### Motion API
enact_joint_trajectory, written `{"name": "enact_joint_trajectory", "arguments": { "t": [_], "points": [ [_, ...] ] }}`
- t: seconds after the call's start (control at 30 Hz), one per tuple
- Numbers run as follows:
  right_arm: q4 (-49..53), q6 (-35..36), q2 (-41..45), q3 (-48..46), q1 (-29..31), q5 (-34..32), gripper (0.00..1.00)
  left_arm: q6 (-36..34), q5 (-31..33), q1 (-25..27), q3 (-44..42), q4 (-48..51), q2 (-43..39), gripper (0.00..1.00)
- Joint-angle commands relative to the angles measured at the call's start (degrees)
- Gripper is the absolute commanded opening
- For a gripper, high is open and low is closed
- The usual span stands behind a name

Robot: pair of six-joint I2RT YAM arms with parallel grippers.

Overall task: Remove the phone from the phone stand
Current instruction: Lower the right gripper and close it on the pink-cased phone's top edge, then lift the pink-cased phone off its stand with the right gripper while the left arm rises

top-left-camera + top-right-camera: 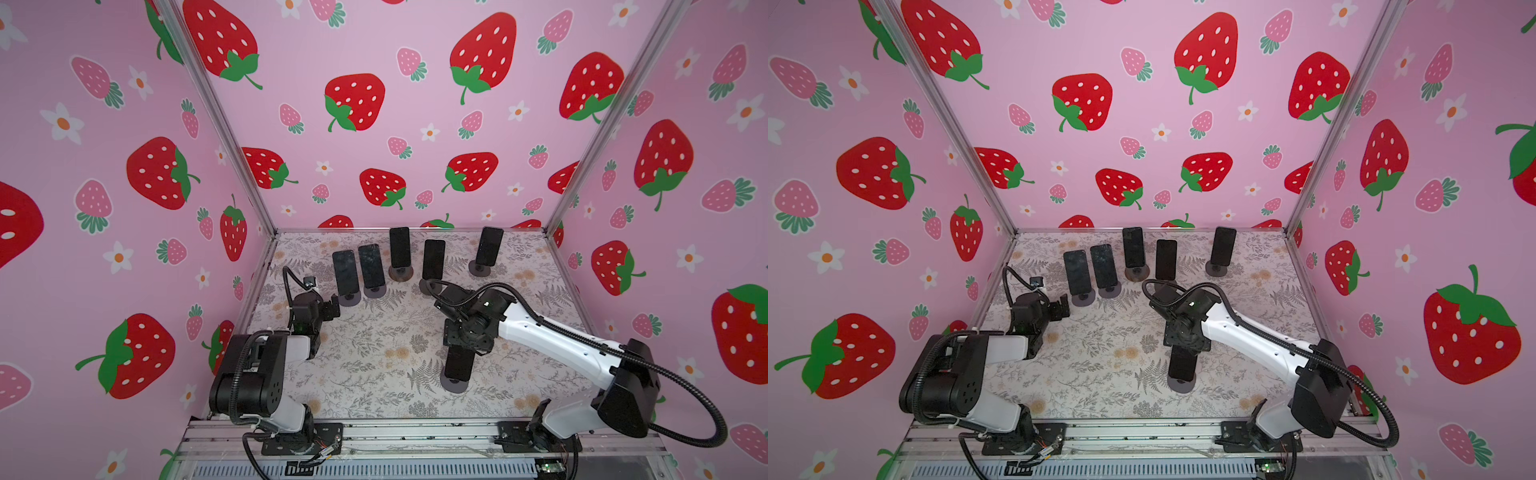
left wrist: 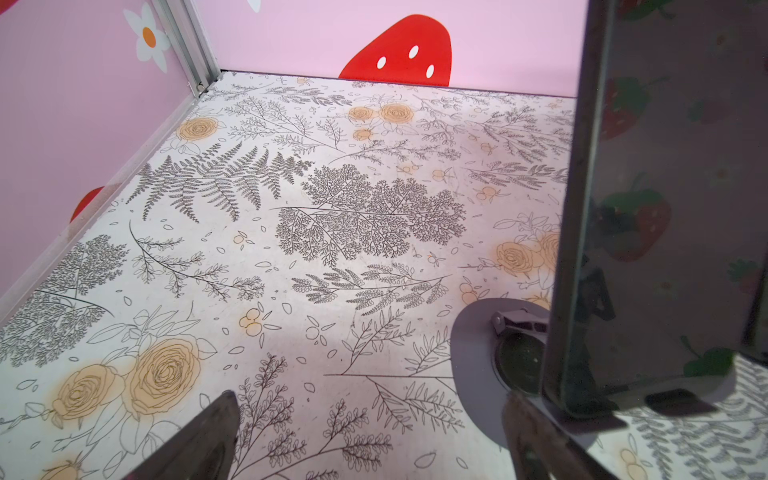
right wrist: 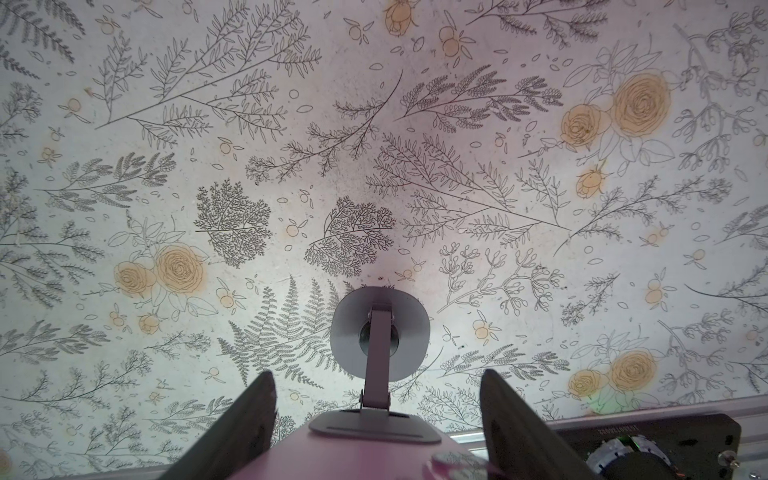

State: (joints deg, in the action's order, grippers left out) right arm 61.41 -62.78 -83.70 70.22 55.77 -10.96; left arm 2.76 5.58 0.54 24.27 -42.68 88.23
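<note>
Near the front of the table a dark phone (image 1: 459,365) leans on a grey phone stand (image 1: 455,384). My right gripper (image 3: 377,374) hangs over its upper end, open, one finger on each side of the phone's pinkish back (image 3: 353,461). Whether the fingers touch its edges I cannot tell. Past them show the stand's cradle (image 3: 374,428) and its round base (image 3: 380,332). My left gripper (image 1: 332,309) is open and empty at the left. It stands beside another phone (image 2: 665,208) and that stand's base (image 2: 478,353).
Several more phones on round-based stands stand in a row along the back, among them the ones at back centre (image 1: 400,247) and back right (image 1: 489,245). Pink strawberry walls close in the left, back and right. A metal rail (image 1: 415,432) runs along the front edge.
</note>
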Motion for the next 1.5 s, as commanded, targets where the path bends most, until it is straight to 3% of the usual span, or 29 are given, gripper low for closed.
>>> {"name": "enact_joint_trajectory", "arguments": {
  "t": [0.0, 0.17, 0.43, 0.6, 0.73, 0.93, 1.03, 1.07, 1.23, 1.47],
  "points": [
    [0.41, -1.16, 1.54, 0.14, 0.39, -1.14, 0.72, -0.92, 0.83, 0.17, 1.35, -1.82, 0.37, 0.99],
    [0.73, -0.72, 1.70, 1.54, 0.39, -1.51, 0.71, -0.97, 0.56, 0.15, 1.17, -2.25, 0.10, 0.99],
    [3.35, 2.25, 2.56, 7.54, 0.43, -4.66, 0.71, -2.85, 3.34, 2.59, 0.71, 3.53, -7.04, 0.99],
    [4.68, 4.51, 3.38, 11.26, 0.32, -6.17, 0.71, -0.64, 9.15, 3.64, 0.17, 12.31, -14.82, 0.99],
    [4.52, 6.88, 3.29, 13.54, 0.10, -6.80, 0.71, 2.11, 10.25, 3.77, -2.27, 16.12, -23.05, 0.99],
    [3.04, 10.15, 1.56, 16.73, -0.79, -6.56, 0.71, 18.31, 18.67, 3.66, 1.18, 35.60, -34.43, 0.99],
    [1.37, 11.98, 0.74, 17.99, -1.05, -6.48, 0.71, 36.19, 27.89, 3.59, 1.05, 44.51, -38.76, 0.99],
    [1.10, 12.89, 0.29, 18.40, -1.29, -6.92, 0.71, 38.42, 27.68, 3.02, 0.76, 45.28, -39.86, 0.99],
    [-0.96, 16.57, -2.64, 20.49, -3.31, -8.58, 0.71, 36.00, 18.20, 2.23, 4.19, 47.46, -41.43, 0.99],
    [-6.98, 22.27, -5.73, 18.98, -7.52, -3.72, 0.71, 35.58, 10.35, 2.73, 9.90, 57.53, -44.26, 0.98]
  ]
}}
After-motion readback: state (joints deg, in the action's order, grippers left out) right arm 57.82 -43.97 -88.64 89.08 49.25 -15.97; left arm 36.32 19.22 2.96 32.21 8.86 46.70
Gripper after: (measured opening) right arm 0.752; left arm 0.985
